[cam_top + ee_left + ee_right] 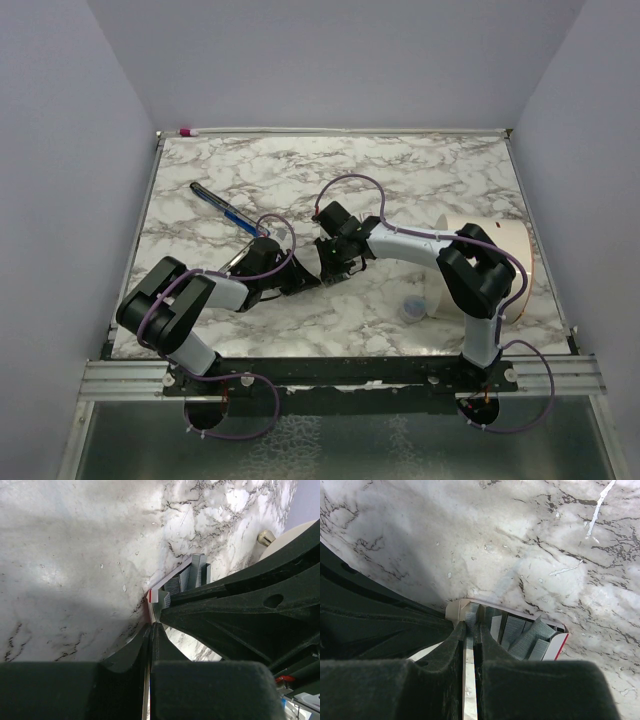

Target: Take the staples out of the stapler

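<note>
**Bench** (420, 170): white marble pattern with grey veins; both arms meet near its centre.

**Staples** (192, 575): several short grey strips, some flat and some tilted, packed loosely in a small white box. They are also visible in the right wrist view (520, 635).

**White box** (155, 596): open-topped, with red marks at the corners. It lies on the bench at the centre, between the two sets of fingers. Its pale wall (454, 611) sits directly at the right fingertips.


**Left fingers** (130, 650): they reach in from 8 o'clock and are pressed together, with only a hairline between them. The tips touch the red-marked corner of the box. Whether they pinch its wall cannot be told.

**Right fingers** (450, 645): they reach in from 2 o'clock and are drawn narrow, with a thin pale slit between them. The tips are at the box end, against the nearest staple strip. Whether anything is pinched cannot be told.

**Stapler** (222, 208): long and blue-black, lying slantwise at 10 o'clock from centre, apart from the box.

**White roll** (495, 250): a broad cylinder on its side at 3 o'clock, behind the right arm.

**Small pale round item** (412, 308): at 4 o'clock, near the right arm's elbow.

**Thin white stick** (240, 130): pink-tipped, lying along the far edge at 11 o'clock.
</note>
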`<action>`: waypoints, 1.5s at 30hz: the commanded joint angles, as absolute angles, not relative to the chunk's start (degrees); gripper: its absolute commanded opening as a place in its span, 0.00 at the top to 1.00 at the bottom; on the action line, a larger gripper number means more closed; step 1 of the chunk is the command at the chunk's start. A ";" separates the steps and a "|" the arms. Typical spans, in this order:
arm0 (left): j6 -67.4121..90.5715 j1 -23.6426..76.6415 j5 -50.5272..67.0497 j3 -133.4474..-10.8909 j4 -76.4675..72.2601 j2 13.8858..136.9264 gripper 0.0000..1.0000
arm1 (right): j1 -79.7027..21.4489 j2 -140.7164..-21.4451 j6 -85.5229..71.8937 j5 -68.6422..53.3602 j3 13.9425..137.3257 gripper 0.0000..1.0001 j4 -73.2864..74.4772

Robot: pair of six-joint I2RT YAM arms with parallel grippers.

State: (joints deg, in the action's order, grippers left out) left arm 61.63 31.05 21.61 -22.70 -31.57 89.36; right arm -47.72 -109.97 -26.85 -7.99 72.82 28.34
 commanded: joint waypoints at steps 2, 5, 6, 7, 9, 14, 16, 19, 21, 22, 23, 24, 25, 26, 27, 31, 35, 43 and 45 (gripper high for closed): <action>61.61 31.32 22.41 -22.14 -33.03 89.04 1.00 | -48.08 -110.81 -27.48 -8.89 73.02 0.93 27.26; 61.56 31.29 22.27 -22.10 -33.13 89.12 1.00 | -47.86 -110.46 -27.55 -9.41 72.89 0.93 27.17; 61.59 31.29 22.30 -22.07 -33.18 89.16 1.00 | -47.81 -110.48 -27.47 -9.05 72.96 0.92 27.40; 61.57 31.31 22.30 -21.98 -33.20 89.21 1.00 | -47.81 -110.40 -27.33 -8.77 73.03 0.91 27.67; 61.68 31.34 22.41 -21.93 -33.20 89.21 1.00 | -47.81 -110.18 -26.94 -7.70 73.23 0.86 28.35; 61.61 31.31 22.25 -21.88 -33.04 89.04 1.00 | -47.77 -109.10 -26.08 -6.55 74.30 0.76 29.72; 61.64 31.30 22.24 -21.85 -33.02 89.08 1.00 | -47.78 -108.60 -25.89 -6.49 74.89 0.76 30.32; 61.58 31.31 22.32 -21.91 -32.92 88.98 1.00 | -47.78 -107.94 -25.69 -6.39 75.40 0.76 31.02; 61.49 31.34 22.32 -22.02 -32.72 88.88 1.00 | -47.80 -107.17 -25.54 -6.01 75.46 0.76 31.49; 61.43 31.30 22.35 -22.10 -32.58 88.86 1.00 | -47.81 -106.85 -25.46 -6.00 75.51 0.76 31.78; 61.42 31.31 22.34 -22.10 -32.45 88.81 1.00 | -47.79 -106.33 -25.42 -5.94 75.58 0.76 31.92; 61.25 31.29 22.35 -22.19 -32.39 88.75 1.00 | -47.81 -105.96 -25.35 -5.97 75.56 0.76 32.09; 61.14 31.29 22.40 -22.27 -32.24 88.77 1.00 | -47.81 -105.59 -25.26 -6.10 75.65 0.76 32.22; 60.99 31.36 22.38 -22.38 -32.10 88.78 1.00 | -47.81 -105.14 -25.11 -6.27 75.58 0.76 32.21; 60.93 31.31 22.37 -22.41 -31.96 88.79 1.00 | -47.78 -104.82 -24.95 -6.30 75.56 0.76 32.10; 60.86 31.37 22.41 -22.50 -31.90 88.94 1.00 | -47.81 -105.22 -23.39 -4.40 75.98 0.71 32.56; 60.90 31.33 22.38 -22.50 -31.83 88.88 1.00 | -47.81 -107.11 -21.60 -3.18 77.37 0.67 33.79; 60.66 31.41 22.37 -22.84 -31.38 88.90 1.00 | -49.09 -110.61 -19.66 1.12 81.70 0.58 38.51; 60.67 31.32 22.35 -22.84 -31.38 88.81 1.00 | -49.78 -111.91 -19.31 4.05 83.34 0.54 41.02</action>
State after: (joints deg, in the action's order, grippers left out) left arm 61.56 31.14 21.61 -22.31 -31.44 89.36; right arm -48.07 -109.30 -21.12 -2.70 79.57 35.64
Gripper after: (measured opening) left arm 0.010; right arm 0.419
